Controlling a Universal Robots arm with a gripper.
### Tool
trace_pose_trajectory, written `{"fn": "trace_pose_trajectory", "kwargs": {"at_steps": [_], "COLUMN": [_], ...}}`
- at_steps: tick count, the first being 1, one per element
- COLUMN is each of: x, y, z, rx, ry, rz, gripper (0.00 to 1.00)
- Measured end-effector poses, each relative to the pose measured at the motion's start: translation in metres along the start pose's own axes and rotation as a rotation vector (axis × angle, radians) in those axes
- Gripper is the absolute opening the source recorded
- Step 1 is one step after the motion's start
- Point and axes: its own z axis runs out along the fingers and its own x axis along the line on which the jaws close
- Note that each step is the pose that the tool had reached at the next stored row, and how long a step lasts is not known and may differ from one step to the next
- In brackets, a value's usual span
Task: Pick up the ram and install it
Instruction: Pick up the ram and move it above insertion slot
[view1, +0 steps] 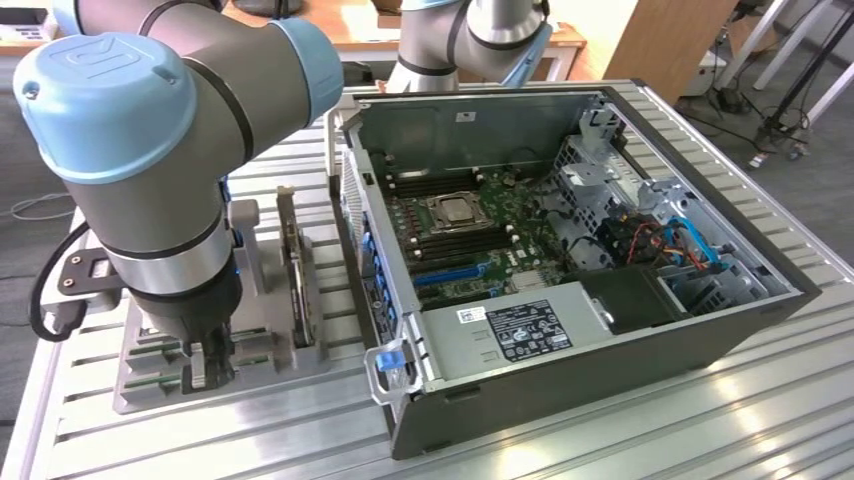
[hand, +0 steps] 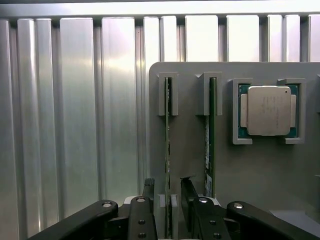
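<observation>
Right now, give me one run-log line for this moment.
hand: open, straddling long thin green ram stick | stick: upright in grey slotted holder, not lifted

This is a robotics lab or test workshop. A ribbed aluminium bench carries an opened desktop computer case and a grey parts fixture. One industrial robot arm stands near and a second arm far behind. Wooden desks and wheeled equipment stands line the back, toward the exterior view's right.

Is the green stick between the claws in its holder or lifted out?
In. The ram stands on edge, its end in a bracket of the grey holder.
</observation>
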Motion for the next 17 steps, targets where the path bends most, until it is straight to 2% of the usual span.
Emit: {"fn": "trace_pose_trajectory", "kwargs": {"at_steps": [7,9,10,17], "x": [0.0000,0.0000,0.0000,0.0000], "y": [0.0000,0.0000,0.0000,0.0000], "z": [0.0000,0.0000,0.0000,0.0003], "rx": [0.0000,0.0000,0.0000,0.0001], "ry": [0.0000,0.0000,0.0000,-0.0001], "rz": [0.000,0.000,0.000,0.000], "gripper": [0.36,0.34,0.27,0.27]}}
